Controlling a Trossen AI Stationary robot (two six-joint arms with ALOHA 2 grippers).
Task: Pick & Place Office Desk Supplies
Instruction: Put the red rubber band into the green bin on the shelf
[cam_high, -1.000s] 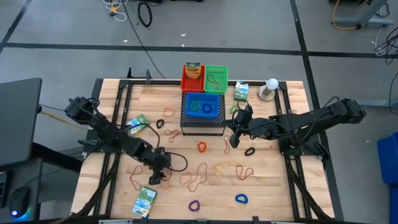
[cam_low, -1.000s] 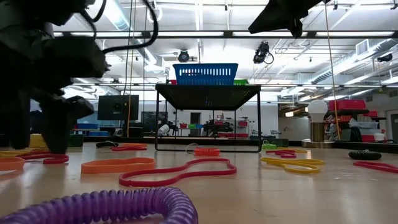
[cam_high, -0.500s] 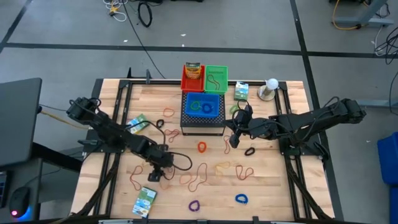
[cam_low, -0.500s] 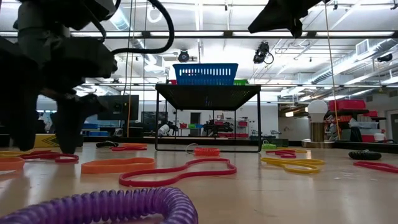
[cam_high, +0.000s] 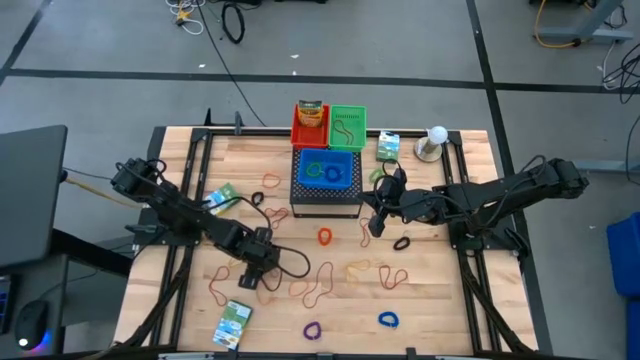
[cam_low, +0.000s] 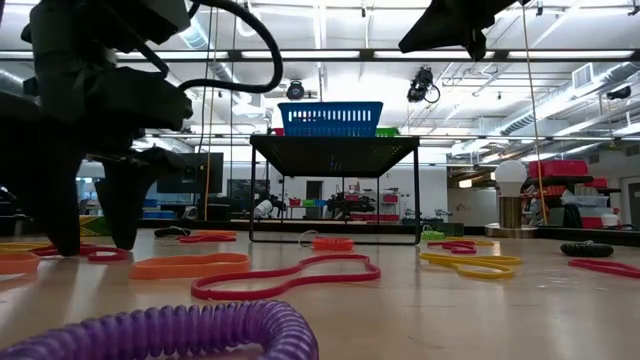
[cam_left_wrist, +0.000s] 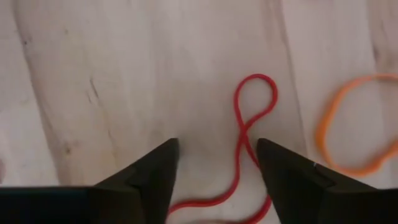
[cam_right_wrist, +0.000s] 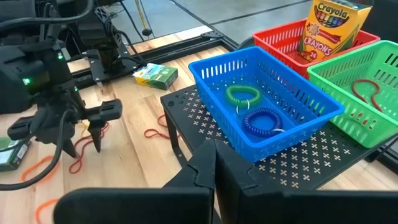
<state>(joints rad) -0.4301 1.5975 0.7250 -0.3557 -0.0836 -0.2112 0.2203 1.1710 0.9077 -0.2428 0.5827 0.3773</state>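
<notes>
left gripper (cam_left_wrist: 214, 163) just slid over, fingers spread but starting to close | red rubber band (cam_left_wrist: 249, 134) right between my tips | grab's next, I reckon | right gripper (cam_right_wrist: 214, 165) parked shut

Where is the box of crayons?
In the high view, the yellow-green cardboard crayon box stands in the red plastic basket at the table's far edge, beside the green plastic basket.

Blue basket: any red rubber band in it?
No. The right wrist view shows the blue basket holding only a green loop and a blue loop; no red band.
</notes>
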